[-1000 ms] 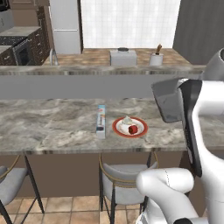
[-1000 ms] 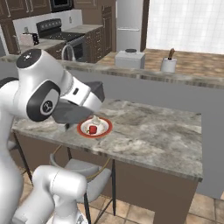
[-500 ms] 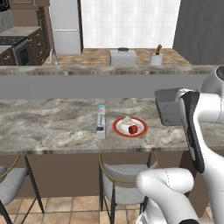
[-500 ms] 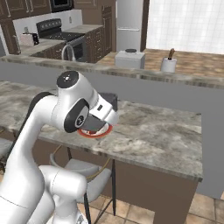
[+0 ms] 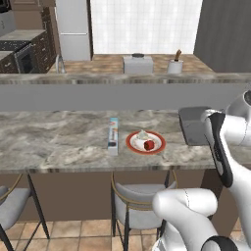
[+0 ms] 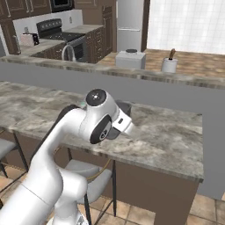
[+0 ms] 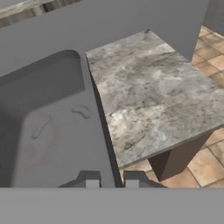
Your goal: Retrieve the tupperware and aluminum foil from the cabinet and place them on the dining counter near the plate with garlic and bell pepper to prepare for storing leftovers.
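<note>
The tupperware, a grey open box, sits low over the dining counter, to the right of the plate. Whether it touches the counter I cannot tell. In the hand view the tupperware takes up the left half, and my gripper is shut on its right wall. The aluminum foil, a long blue-grey box, lies just left of the plate. That red-rimmed plate holds white garlic and a red bell pepper piece. In the right base view my arm covers the plate, and a dark corner of the tupperware shows behind it.
A raised grey ledge runs behind the counter. On the far counter stand a toaster and a utensil holder. Stools are tucked under the counter's front edge. The counter's bare right end lies beside the tupperware.
The arm has swung down and folded in, and the tupperware has sunk a little toward the counter right of the plate. Foil and plate have not moved.
</note>
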